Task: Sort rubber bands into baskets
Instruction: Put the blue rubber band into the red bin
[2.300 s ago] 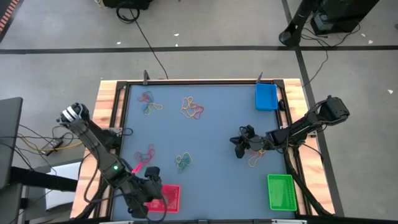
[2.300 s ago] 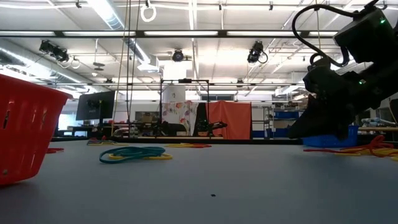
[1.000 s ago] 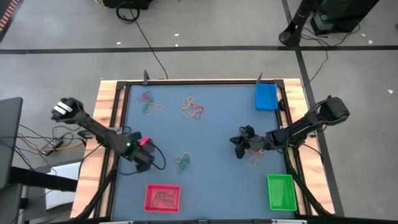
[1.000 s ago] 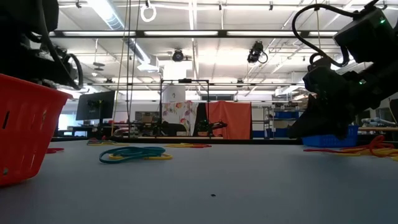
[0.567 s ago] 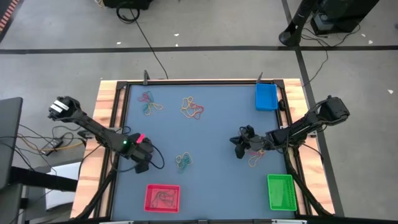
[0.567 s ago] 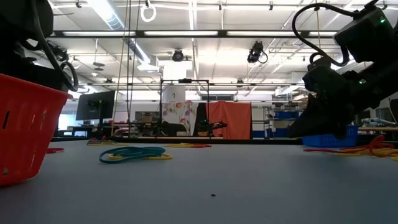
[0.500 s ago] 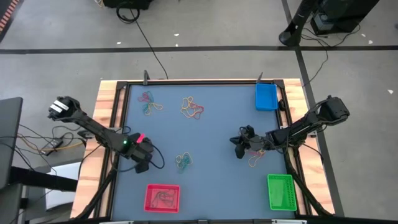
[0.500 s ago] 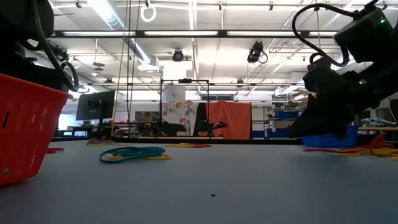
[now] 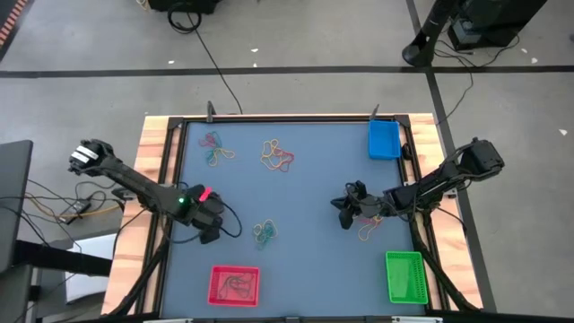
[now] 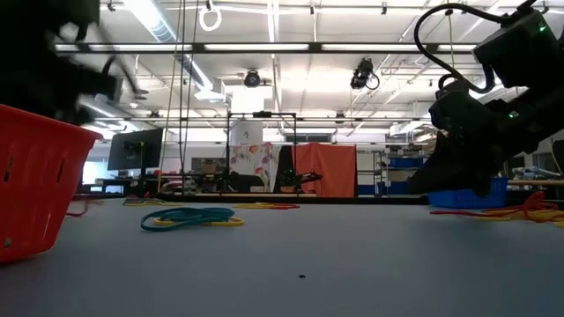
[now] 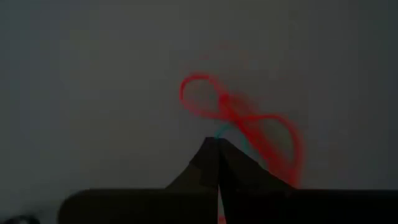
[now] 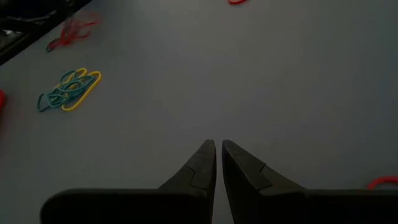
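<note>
My left gripper [image 9: 210, 231] is low over the table's left side, fingers shut [image 11: 219, 144], its tips at a small heap of red and teal rubber bands [image 11: 249, 121]. My right gripper [image 9: 343, 212] hovers at the right, shut and empty [image 12: 217, 147], beside a red and yellow heap [image 9: 368, 230]. Other heaps lie on the mat: teal and yellow [image 9: 264, 231], yellow and orange [image 9: 277, 154], pink and green [image 9: 213, 148]. The red basket [image 9: 234, 285] stands at the near edge with bands in it, the green basket [image 9: 404, 275] near right, the blue basket [image 9: 384, 139] far right. My left gripper's shut fingertips [image 11: 211, 152] point down at the red and teal bands [image 11: 231, 127]. The fingers hide the spot, and I cannot tell whether they touch or hold a band.
A raised black frame [image 9: 161, 152] runs round the mat. In the low view the red basket [image 10: 35, 180] is close at the left, and the teal and yellow heap [image 10: 189, 217] lies mid-table. Bare mat lies at the centre.
My left gripper has left the red basket, gone toward the far edge to the red bands at the table's left, and then shifted a little toward the table's right. It is blurred in the low view.
</note>
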Tool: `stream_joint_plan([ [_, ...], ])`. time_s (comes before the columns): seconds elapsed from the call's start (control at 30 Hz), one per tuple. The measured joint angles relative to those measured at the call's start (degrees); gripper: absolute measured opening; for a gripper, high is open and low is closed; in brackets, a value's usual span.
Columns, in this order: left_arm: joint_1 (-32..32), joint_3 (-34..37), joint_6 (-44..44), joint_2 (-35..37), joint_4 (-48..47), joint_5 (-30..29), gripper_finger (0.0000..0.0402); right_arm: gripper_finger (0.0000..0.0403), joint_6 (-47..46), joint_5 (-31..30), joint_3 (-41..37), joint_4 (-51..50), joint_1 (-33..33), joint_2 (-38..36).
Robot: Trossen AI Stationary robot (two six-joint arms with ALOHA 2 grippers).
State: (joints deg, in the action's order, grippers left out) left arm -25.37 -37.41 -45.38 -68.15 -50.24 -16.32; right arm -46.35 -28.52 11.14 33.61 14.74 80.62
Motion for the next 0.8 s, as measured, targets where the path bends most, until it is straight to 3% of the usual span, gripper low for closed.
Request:
stream_joint_plan([
  [0.23,-1.94,-11.59,1.51,1.36,-6.46,-2.01,0.0001,0.0041,0.00,0.03,0.00,-0.41,-0.26,0.00],
  [0.4,-4.62,-18.12,3.78,1.39,-5.90,-4.30,0.0001,0.0041,-0.01,0.38,0.00,-0.38,-0.19,0.00],
  [0.8,-13.75,-20.44,13.58,0.15,12.83,-5.01,0.0001,0.0041,-0.09,1.31,0.00,-0.23,-0.19,0.00],
])
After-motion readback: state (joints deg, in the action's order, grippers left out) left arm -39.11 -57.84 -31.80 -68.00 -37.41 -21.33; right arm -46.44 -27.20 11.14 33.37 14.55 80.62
